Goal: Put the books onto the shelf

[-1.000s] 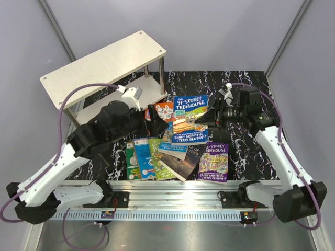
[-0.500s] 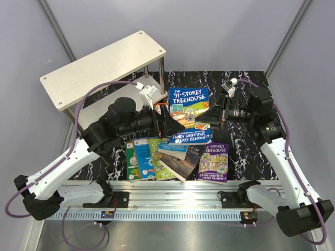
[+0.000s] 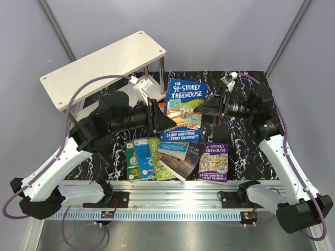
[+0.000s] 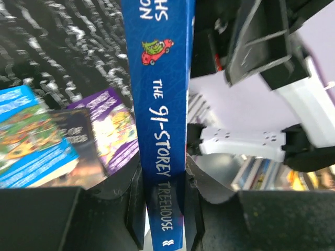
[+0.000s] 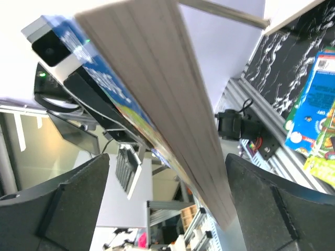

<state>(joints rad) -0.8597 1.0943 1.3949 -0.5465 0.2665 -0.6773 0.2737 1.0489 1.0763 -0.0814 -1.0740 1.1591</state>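
Observation:
The blue "91-Storey Treehouse" book (image 3: 183, 107) hangs in the air above the table, cover up. My left gripper (image 3: 163, 121) is shut on its left edge; in the left wrist view the blue spine (image 4: 161, 120) is pinched between both fingers. My right gripper (image 3: 205, 109) is open at the book's right edge. The page block (image 5: 178, 99) passes between its spread pads (image 5: 261, 193) without touching them. Several other books (image 3: 157, 157) lie fanned on the black marble table, and a purple one (image 3: 213, 162) lies to their right. The pale two-tier shelf (image 3: 104, 65) stands at the back left.
The shelf's steel posts (image 3: 162, 73) stand just left of the held book. An aluminium rail (image 3: 172, 188) runs along the near table edge between the arm bases. Grey walls close in the sides and back.
My left gripper has closed on the blue book's spine edge and my right gripper has let go and opened. The book has shifted slightly left and toward the shelf.

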